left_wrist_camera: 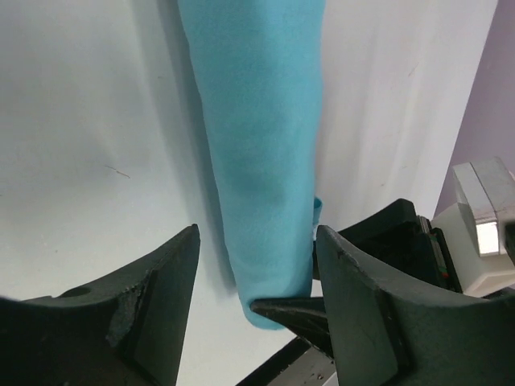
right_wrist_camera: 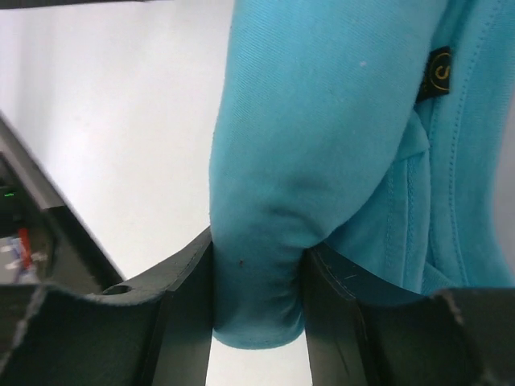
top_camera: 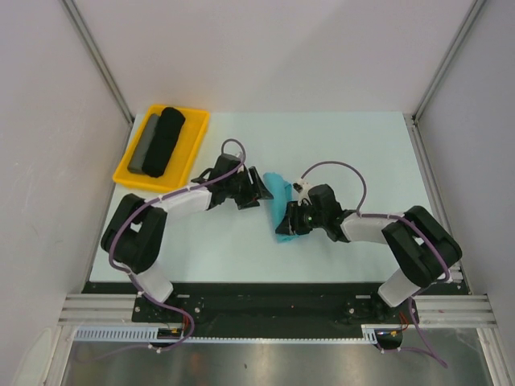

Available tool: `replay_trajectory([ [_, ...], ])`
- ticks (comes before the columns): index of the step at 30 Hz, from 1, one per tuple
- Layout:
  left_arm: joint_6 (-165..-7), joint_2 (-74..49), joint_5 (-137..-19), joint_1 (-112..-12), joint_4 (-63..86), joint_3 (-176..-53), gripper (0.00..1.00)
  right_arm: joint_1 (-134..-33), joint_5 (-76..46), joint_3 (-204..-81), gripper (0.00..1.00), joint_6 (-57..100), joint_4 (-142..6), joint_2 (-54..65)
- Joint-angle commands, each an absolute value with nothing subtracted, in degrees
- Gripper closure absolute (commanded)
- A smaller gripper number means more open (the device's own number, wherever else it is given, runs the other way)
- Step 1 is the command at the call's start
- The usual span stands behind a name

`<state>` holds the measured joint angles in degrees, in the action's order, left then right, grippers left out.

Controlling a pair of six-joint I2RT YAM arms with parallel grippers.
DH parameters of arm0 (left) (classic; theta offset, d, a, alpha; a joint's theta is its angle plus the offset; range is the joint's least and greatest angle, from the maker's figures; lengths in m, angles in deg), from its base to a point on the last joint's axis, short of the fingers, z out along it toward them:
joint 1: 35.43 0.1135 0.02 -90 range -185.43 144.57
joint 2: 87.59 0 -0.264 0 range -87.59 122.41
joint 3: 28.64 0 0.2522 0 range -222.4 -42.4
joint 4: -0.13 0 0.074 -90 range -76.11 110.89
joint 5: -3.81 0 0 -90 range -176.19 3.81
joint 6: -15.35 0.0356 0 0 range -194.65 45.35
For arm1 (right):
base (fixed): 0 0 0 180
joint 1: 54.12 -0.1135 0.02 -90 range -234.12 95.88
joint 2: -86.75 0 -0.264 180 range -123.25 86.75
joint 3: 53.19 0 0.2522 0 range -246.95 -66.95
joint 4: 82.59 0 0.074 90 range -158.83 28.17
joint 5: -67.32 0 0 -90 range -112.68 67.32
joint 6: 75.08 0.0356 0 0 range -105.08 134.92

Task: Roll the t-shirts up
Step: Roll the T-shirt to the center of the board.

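Three t-shirts in all. One turquoise t-shirt point(top_camera: 280, 189) near the centre of the tabletop point(top_camera: 362, 153), loosely rolled, long axis running roughly 12 to 6 o'clock in the top view. One black roll point(top_camera: 165, 141) and one grey roll point(top_camera: 146, 146), touching side by side in a single yellow tray point(top_camera: 197, 121) towards 10 o'clock, each with long axis 1 to 7 o'clock, the grey one on the 9 o'clock side. Two end effectors, one at each end of the turquoise cloth. Left end effector point(top_camera: 256, 191) at the 12 o'clock end, spread wide, not yet around the roll, bare tabletop visible beside one finger, nothing clamped. Right end effector point(top_camera: 291, 219) at the 6 o'clock end, closed tight on a bunched fold of the turquoise t-shirt, cloth squeezed between both fingers. One small dark neck label point(right_wrist_camera: 439, 72) towards 1 o'clock in the right wrist view.
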<state>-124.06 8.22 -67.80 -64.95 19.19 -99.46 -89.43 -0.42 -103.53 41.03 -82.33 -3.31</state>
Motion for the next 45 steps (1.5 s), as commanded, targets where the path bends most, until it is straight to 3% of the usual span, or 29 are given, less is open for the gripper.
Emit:
replay_trajectory([
  [1, -122.64, 11.46, -69.65, -65.75, 18.19, -101.37, 0.35, -88.49, 9.39, -102.02, 0.54, 49.19, -92.90, -6.49],
  [11, -119.21, 18.75, -81.70, -71.02, 29.96, -111.92, 0.36, -86.46, 10.63, -96.75, 0.54, 57.37, -100.47, -7.12],
  [16, -118.51, 21.83, -87.84, -73.05, 34.80, -116.58, 0.37, -86.37, 6.95, -96.40, 0.45, 56.67, -95.65, -3.00],
  [21, -118.51, 23.41, -89.79, -74.37, 37.27, -119.13, 0.37, -86.64, -3.68, -96.31, 0.36, 52.81, -83.79, 8.84],
  [28, -119.47, 25.08, -89.36, -75.33, 38.15, -121.15, 0.36, -92.78, -26.51, -99.73, 0.38, 46.66, -69.63, 24.25],
  [35, -120.79, 26.84, -88.30, -75.33, 38.59, -123.87, 0.36, -105.26, -41.57, -108.96, 0.55, 38.57, -63.73, 16.45],
  [45, -120.62, 27.46, -86.81, -75.51, 38.33, -124.84, 0.34, -106.07, -45.89, -110.20, 0.56, 36.36, -61.98, 5.02],
])
